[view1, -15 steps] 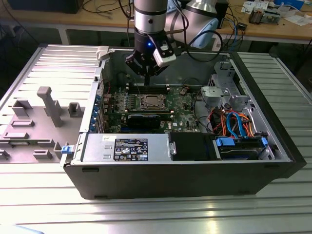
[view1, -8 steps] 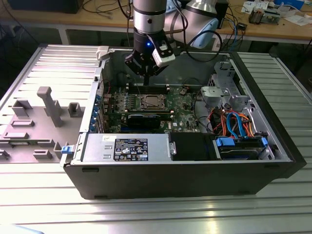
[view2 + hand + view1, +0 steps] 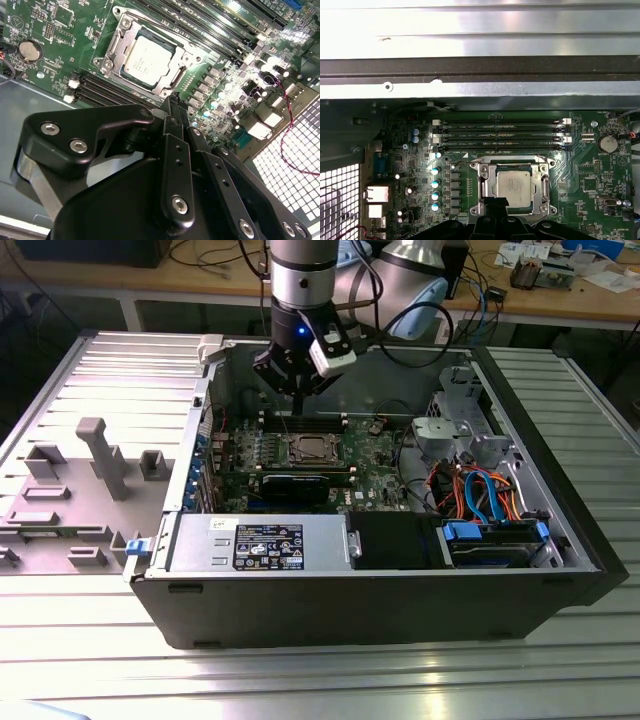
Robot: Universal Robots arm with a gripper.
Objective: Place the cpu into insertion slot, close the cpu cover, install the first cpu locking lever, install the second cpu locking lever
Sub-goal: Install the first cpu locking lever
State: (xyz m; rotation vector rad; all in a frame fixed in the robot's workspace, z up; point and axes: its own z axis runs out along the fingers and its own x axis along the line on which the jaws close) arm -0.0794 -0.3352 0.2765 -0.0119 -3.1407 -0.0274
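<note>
Second wrist view: cpu (image 3: 146,58) just beyond gripper (image 3: 170,107).

Silver-grey arm (image 3: 300,270), blue light; black pincer (image 3: 172,107), silver screws; white wrist module (image 3: 333,350)

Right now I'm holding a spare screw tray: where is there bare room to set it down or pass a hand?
Bare ribbed table in front of the computer case and at the exterior view's right. Crowded: the grey fixture blocks at its left, and inside, where the gripper hangs over the cpu and cables fill the drive corner.
</note>
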